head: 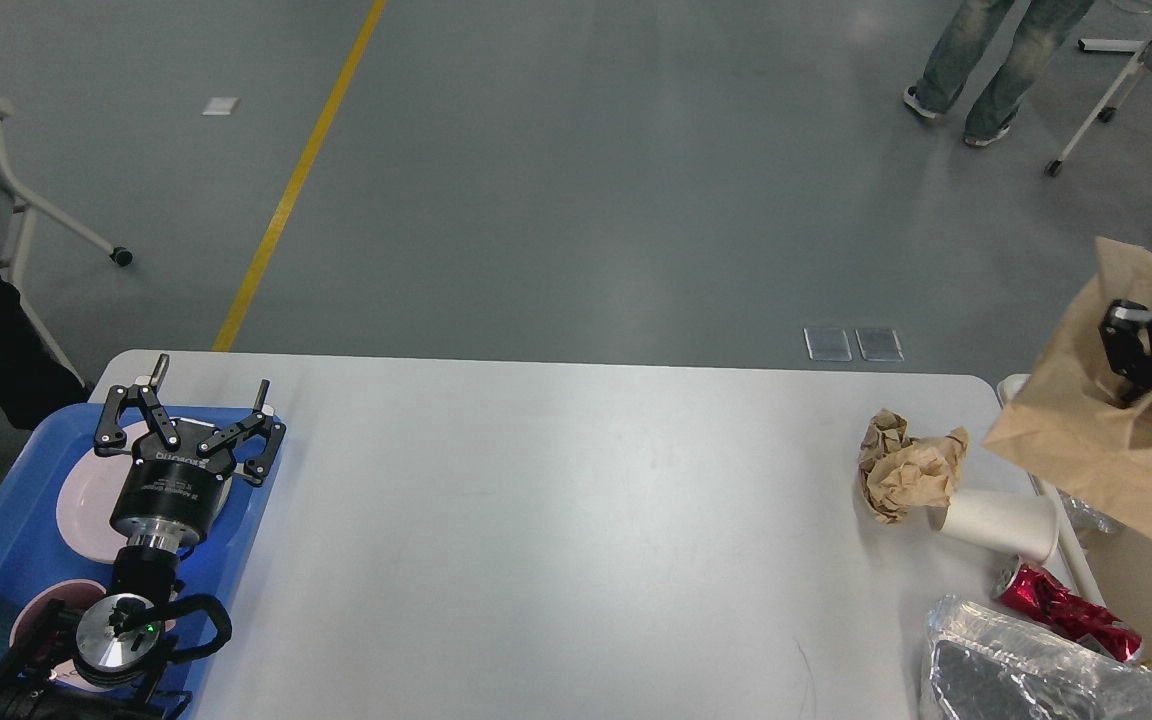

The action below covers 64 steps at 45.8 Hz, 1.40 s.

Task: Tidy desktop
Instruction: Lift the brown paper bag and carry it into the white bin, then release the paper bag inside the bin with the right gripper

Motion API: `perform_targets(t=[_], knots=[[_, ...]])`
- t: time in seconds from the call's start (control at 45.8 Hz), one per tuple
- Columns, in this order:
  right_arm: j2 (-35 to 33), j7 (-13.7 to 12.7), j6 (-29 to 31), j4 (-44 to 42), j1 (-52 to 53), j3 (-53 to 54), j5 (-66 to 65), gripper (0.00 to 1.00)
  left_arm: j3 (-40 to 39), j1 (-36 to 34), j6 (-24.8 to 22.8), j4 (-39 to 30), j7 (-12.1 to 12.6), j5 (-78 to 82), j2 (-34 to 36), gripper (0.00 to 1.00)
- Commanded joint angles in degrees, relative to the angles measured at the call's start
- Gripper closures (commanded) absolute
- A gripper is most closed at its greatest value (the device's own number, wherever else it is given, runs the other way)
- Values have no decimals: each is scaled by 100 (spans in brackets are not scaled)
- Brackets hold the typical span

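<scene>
My right gripper (1136, 375) sits at the far right edge of the view, clamped on the upper part of a large brown paper bag (1101, 440), which hangs crumpled below it. The bag is lifted clear of the large smooth white rectangular desktop (556, 540) and hangs past that tabletop's right end, over the cream-white open plastic bin (1016, 385), of which I see only a corner and a strip of the near wall. Most of my right arm is out of view, so only the dark fingers and a little of the wrist show.

My left gripper (198, 405) hovers above the blue plastic tray (6, 520) at the desktop's left end, its two black fingers spread wide apart and holding nothing. Under it lies a round pale pink plate (81, 500), and a second pink plate (41, 605) lies nearer to me, partly hidden by my arm.

The desktop spreads across the middle between my two grippers, below and to the left of the right one. On its right part lie a crumpled ball of brown paper (906, 470), touching a white paper cup (1001, 520) tipped on its side, then a crushed red shiny can (1061, 605) just beside the bin wall, and a crinkled silver foil container (1026, 670) at the near right corner.
</scene>
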Motion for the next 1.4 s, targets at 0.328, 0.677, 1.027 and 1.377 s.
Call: perform_targets(t=[0.328, 0.677, 1.027, 1.377], knots=[[-223, -87, -2002, -3161, -4378, 1884, 80, 100, 0, 0, -1, -3, 0, 0, 0, 4], [788, -342, -2318, -5940, -6919, 2834, 71, 100, 0, 0, -1, 6, 0, 0, 0, 4], [1105, -404, -2503, -5967, -7324, 2878, 62, 100, 0, 0, -1, -3, 0, 0, 0, 4], [1104, -386, -3285, -5905, -7315, 2887, 62, 0, -9, 0, -1, 6, 0, 0, 0, 4]])
